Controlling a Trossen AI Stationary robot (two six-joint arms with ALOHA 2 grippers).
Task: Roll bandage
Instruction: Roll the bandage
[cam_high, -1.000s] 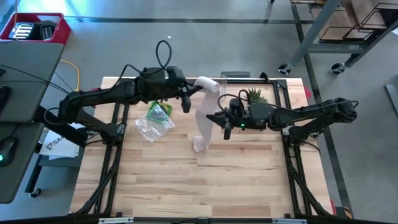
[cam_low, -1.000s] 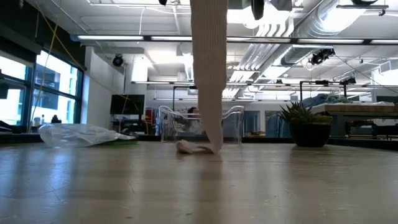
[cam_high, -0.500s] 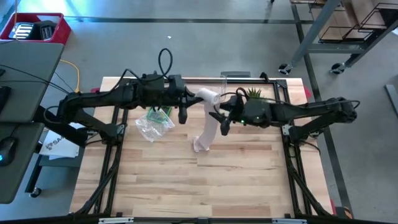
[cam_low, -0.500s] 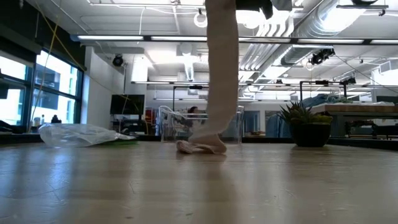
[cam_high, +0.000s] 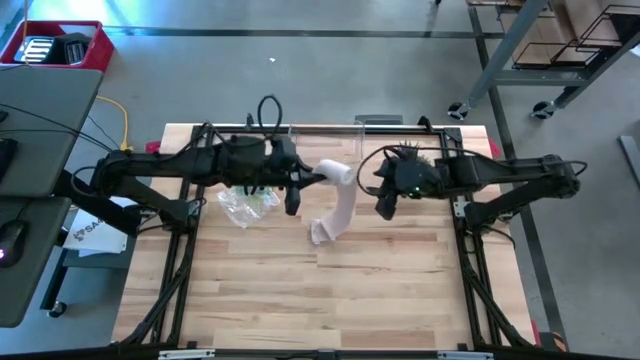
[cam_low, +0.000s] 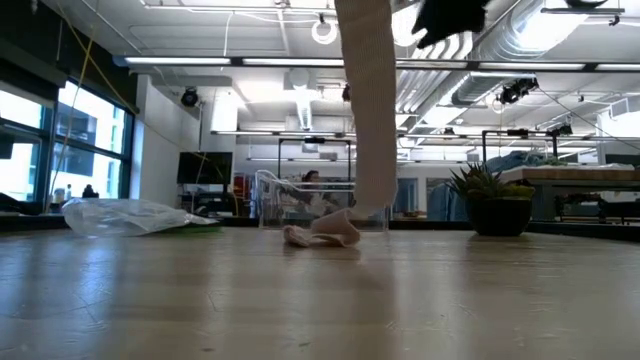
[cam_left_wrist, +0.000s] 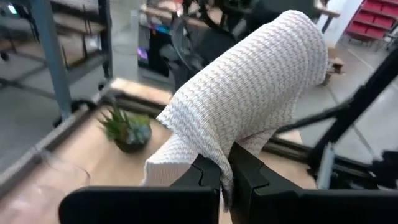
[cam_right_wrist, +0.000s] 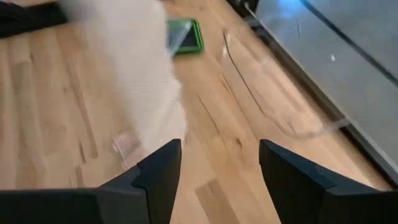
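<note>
- The left gripper (cam_high: 318, 176) has its jaws shut tight on the rolled end of a white, ribbed, knitted elastic bandage (cam_high: 343, 200). In the left wrist view the two dark fingers (cam_left_wrist: 210, 177) pinch the cloth (cam_left_wrist: 249, 112) where it folds over them.
- From those jaws the bandage hangs down as one loose strip to the pale wooden worktop (cam_high: 300, 290). Its far end lies in a small crumpled heap on the wood, directly below and a little in front of the jaws. The low view shows the strip (cam_low: 368, 120) falling nearly straight, with the heap at its foot.
- The right gripper (cam_high: 385, 205) hovers just beside the hanging strip, on the side away from the left jaws. Its jaws stand apart and hold nothing; the right wrist view shows bare wood between the fingers (cam_right_wrist: 163, 171), with the blurred strip (cam_right_wrist: 134, 74) just ahead of them.
- Farther out, to the left of the left jaws, lies a crumpled clear plastic bag with a green label (cam_high: 246, 200). Behind the right jaws stands a small green spiky plant in a dark pot (cam_high: 408, 154), and between the two arms, at the worktop's far edge, a clear plastic box (cam_high: 325, 135).
- Judging progress: a thick roll sits at the left jaws, and only a tail hangs unrolled. Much of the winding looks done, but the heap on the worktop has yet to be taken up.
</note>
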